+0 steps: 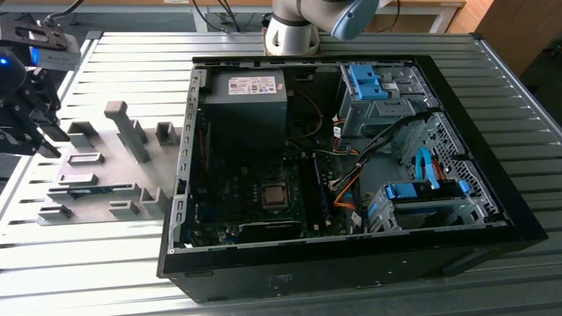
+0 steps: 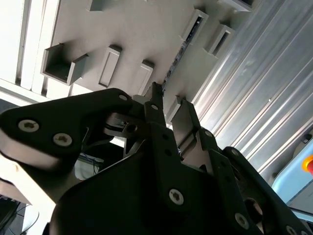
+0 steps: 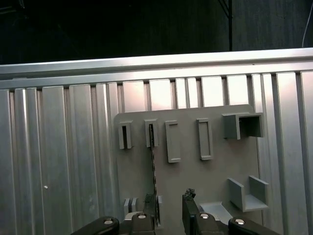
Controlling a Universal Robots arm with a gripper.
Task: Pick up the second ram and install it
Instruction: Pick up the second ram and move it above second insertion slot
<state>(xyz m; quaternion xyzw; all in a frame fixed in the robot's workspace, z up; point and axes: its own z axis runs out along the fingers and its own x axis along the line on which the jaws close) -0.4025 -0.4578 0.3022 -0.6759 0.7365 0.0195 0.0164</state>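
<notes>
The second ram is a thin stick standing on edge in slotted grey holder blocks on a grey plate. In the second wrist view the ram runs away from my fingertips. My gripper hovers over the near end of the stick, open, with the stick in line with the gap and close to one finger. In the exterior view the gripper hangs above the plate's far-left side, and the ram shows as a bluish strip low on the plate.
An open black computer case lies to the exterior view's right of the grey plate, with its motherboard, blue drive latches and cables exposed. Tall grey holder blocks rise from the plate. The table is ribbed metal.
</notes>
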